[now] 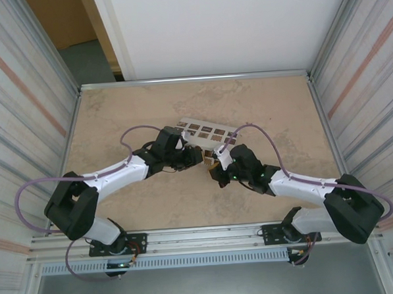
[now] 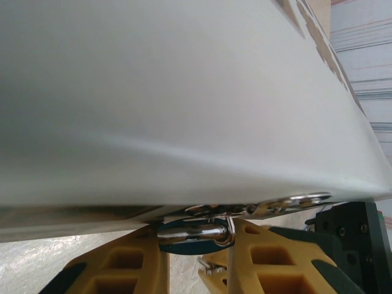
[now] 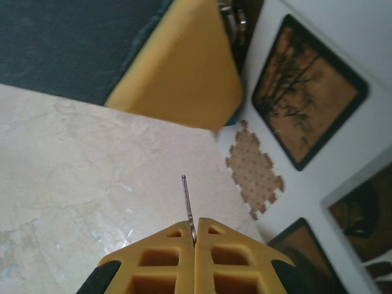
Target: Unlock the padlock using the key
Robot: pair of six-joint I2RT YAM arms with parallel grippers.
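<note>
L gripper (image 2: 197,245) looks clamped on the padlock (image 2: 195,233), right at the picture box's (image 2: 184,92) near side, prob to hold it steady. R gripper (image 3: 195,225) is pinched tight on the key (image 3: 185,190) just beside the box, blade aimed toward the lock, not inserted yet imo.

The table (image 1: 116,118) has a pale, marbled beige top inside a metal rim (image 1: 193,79). A white box (image 1: 205,130) (printed with small brown pictures) stands near its middle.
</note>
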